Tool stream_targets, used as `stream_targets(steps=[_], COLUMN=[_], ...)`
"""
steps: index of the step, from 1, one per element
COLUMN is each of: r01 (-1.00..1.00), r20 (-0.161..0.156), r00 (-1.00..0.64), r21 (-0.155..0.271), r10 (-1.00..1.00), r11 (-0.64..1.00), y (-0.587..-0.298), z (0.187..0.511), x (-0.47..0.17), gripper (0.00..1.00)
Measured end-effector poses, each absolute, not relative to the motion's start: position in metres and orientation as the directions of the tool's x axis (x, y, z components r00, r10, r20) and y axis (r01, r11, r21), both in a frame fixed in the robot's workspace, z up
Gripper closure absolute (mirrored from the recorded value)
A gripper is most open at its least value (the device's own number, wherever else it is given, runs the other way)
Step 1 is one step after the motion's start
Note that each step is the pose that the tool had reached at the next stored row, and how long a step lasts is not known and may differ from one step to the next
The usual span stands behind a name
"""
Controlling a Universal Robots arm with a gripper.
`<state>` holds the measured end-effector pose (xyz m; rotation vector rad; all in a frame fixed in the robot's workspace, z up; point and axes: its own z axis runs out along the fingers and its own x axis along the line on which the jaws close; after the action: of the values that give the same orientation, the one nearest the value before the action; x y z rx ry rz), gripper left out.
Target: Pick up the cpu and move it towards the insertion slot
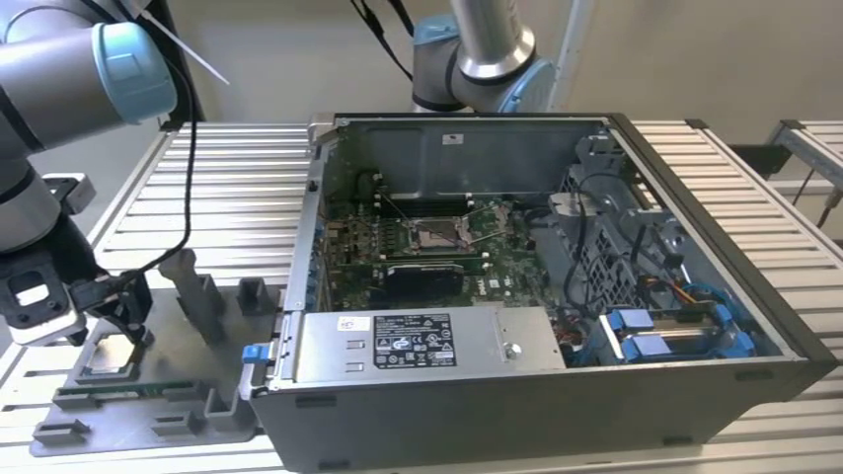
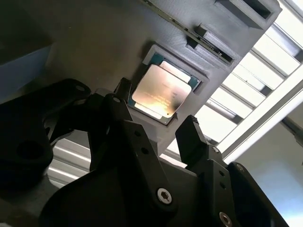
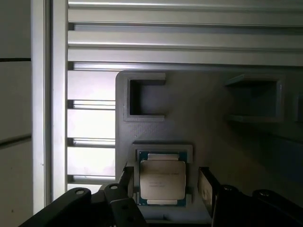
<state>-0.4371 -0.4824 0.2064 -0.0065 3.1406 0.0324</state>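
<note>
The cpu [image 1: 111, 353] is a silvery square chip lying flat in a recess of the grey fixture tray [image 1: 197, 415] at the exterior view's left. My gripper [image 1: 116, 314] hangs just above it. In both wrist views the cpu [image 2: 161, 92] [image 3: 162, 178] lies between the two black fingers [image 3: 205, 187], with a gap on each side, so the gripper [image 2: 156, 118] [image 3: 165, 183] is open and holds nothing. The insertion slot [image 1: 435, 234], with its shiny metal frame, sits on the green board inside the open computer case [image 1: 527, 395].
A long green memory stick [image 1: 125, 392] lies in the tray in front of the cpu. Grey posts [image 1: 197, 296] rise from the tray beside my gripper. A second arm [image 1: 481, 49] stands behind the case. The case walls ring the board.
</note>
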Motion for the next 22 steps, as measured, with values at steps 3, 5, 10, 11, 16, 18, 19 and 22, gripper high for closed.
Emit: stream_targets(steps=[3, 5, 10, 11, 16, 18, 19, 22], r01=[-0.004, -0.004, -0.004, -0.004, -0.004, -0.005, -0.005, -0.006], r20=[-0.001, -0.001, -0.001, -0.001, -0.001, -0.001, -0.001, -0.001], r00=[-1.0, -1.0, -1.0, -1.0, -1.0, -1.0, -1.0, -1.0], r21=[0.021, 0.021, 0.021, 0.021, 0.021, 0.021, 0.021, 0.021], r10=[-0.004, -0.004, -0.004, -0.004, -0.004, -0.005, -0.005, -0.006], r11=[1.0, 1.0, 1.0, 1.0, 1.0, 1.0, 1.0, 1.0], y=[-0.482, -0.482, -0.482, -0.482, -0.483, -0.483, -0.483, -0.485], z=[0.205, 0.204, 0.2, 0.199, 0.196, 0.194, 0.194, 0.192], x=[-0.437, -0.437, -0.437, -0.437, -0.438, -0.438, -0.439, -0.439], gripper=[0.0, 0.0, 0.0, 0.0, 0.0, 0.0, 0.0, 0.0])
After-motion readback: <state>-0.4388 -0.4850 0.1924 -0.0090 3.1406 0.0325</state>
